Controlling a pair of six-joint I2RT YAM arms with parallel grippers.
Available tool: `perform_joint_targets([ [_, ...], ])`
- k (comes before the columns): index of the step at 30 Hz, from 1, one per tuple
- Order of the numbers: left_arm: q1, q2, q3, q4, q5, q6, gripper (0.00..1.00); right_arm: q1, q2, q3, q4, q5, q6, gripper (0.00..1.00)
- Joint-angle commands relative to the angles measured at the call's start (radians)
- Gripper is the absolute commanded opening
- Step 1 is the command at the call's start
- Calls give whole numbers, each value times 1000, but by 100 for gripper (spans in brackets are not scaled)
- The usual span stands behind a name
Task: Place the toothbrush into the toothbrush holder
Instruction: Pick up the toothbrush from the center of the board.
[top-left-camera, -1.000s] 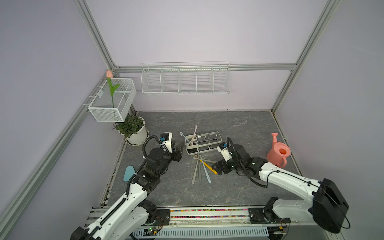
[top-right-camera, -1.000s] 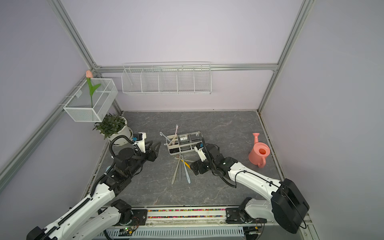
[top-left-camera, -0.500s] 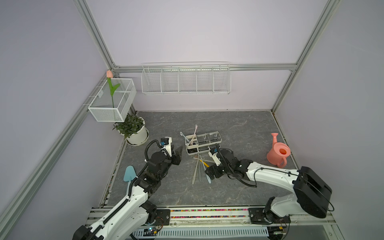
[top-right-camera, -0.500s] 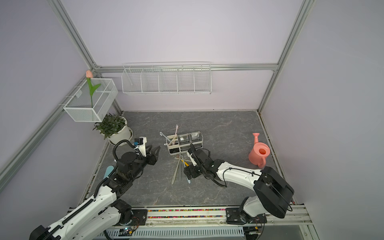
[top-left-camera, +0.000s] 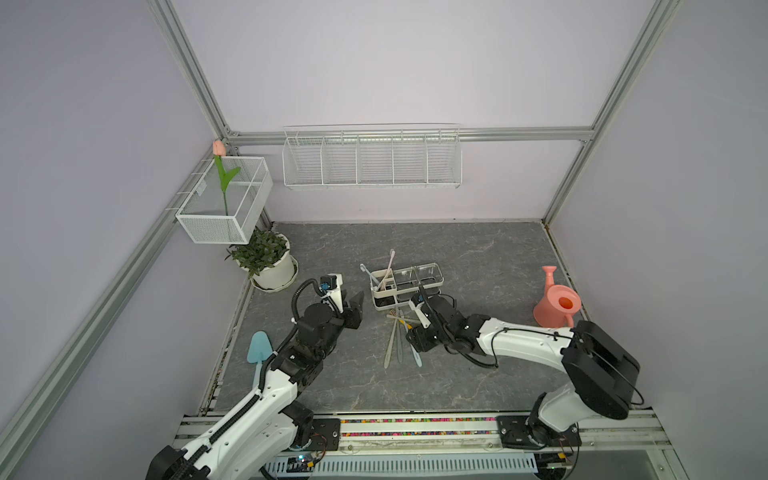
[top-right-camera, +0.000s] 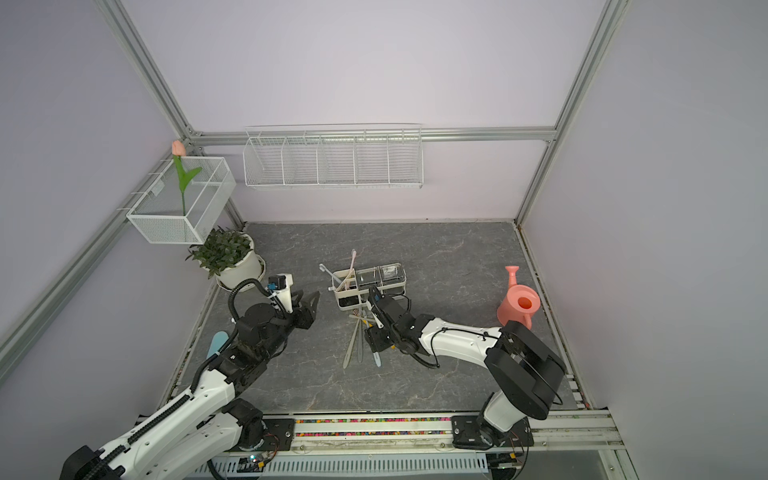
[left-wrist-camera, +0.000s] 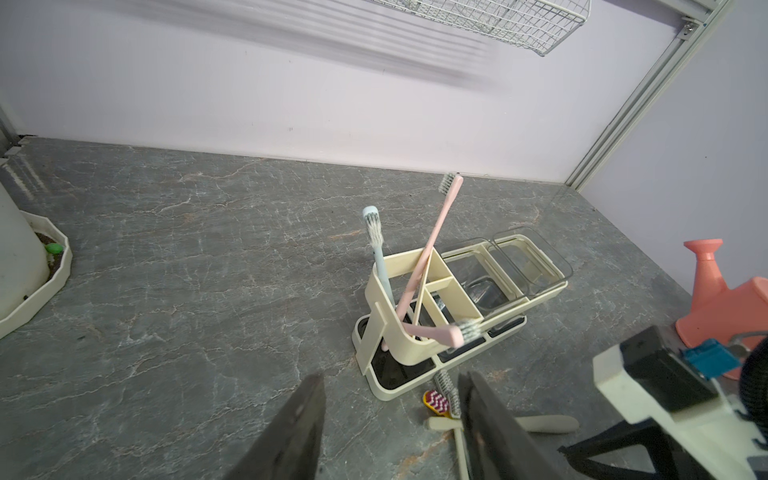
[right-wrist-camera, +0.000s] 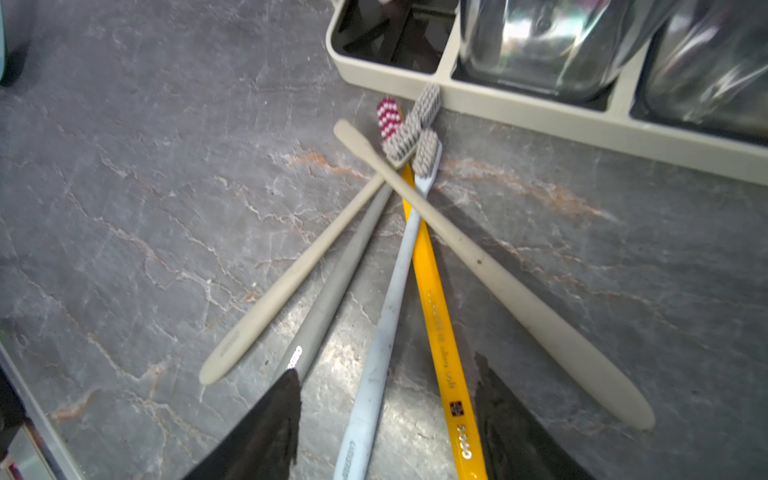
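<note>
Your grey marbled worktop (top-left-camera: 478, 257) sits between lilac walls (top-left-camera: 374, 62). The holder (top-left-camera: 405, 286) stands near its middle, with loose brushes (top-left-camera: 395, 336) fanned just on its front-edge side. Your right hand (right-wrist-camera: 384, 370) is low and half-wide, astride the blue brush (right-wrist-camera: 386, 316) and yellow brush (right-wrist-camera: 436, 316), not closed on them. Your left hand (left-wrist-camera: 392, 376) points at the holder, half-wide and empty.

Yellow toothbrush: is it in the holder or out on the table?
Out. The yellow toothbrush lies flat on the table among other toothbrushes, beside the toothbrush holder, between the right gripper's open fingers.
</note>
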Motion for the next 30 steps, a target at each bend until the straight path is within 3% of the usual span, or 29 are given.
perform_joint_targets([
  [1,-2,-18,6,-8,-26,-26,55,-14,43,114,-149,17,-152,63],
  [3,-2,-26,5,-13,-29,-26,56,-29,70,159,-228,30,-202,60],
  [11,-3,-49,5,-18,-25,-32,56,-119,72,146,-224,-160,-325,59],
  [20,-3,-30,9,-12,-4,-38,56,-163,85,149,-247,-180,-420,59],
  [30,-3,-33,7,-8,0,-44,56,-186,114,142,-191,-186,-405,60],
])
